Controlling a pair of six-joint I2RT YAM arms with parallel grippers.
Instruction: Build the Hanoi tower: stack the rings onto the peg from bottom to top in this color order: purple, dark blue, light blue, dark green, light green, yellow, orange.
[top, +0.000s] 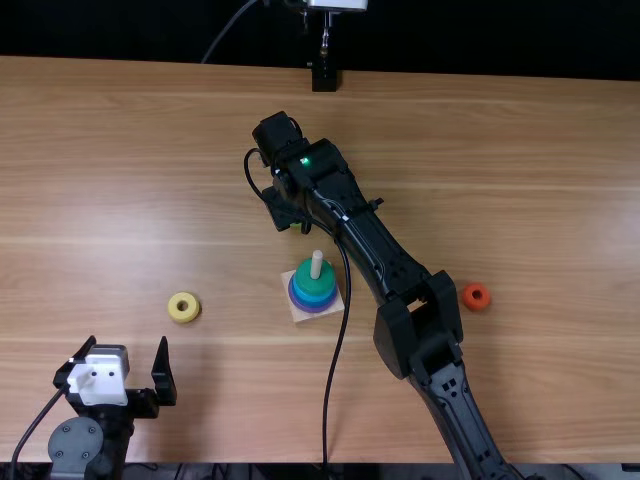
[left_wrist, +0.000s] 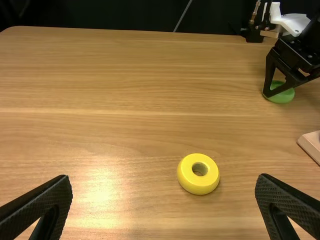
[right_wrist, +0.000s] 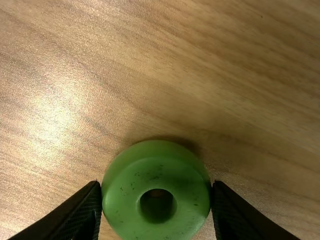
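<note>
Brown wooden table (top: 500, 150), dark backdrop (top: 130, 30) past far edge. Left gripper (top: 127, 345): jaws apart. Right gripper (top: 285, 208): jaws grasping thick light green ring (right_wrist: 157, 172).

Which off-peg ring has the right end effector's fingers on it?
Light green ring, between the fingers of the right end effector; yellow ring and orange ring lie untouched on the table.
</note>
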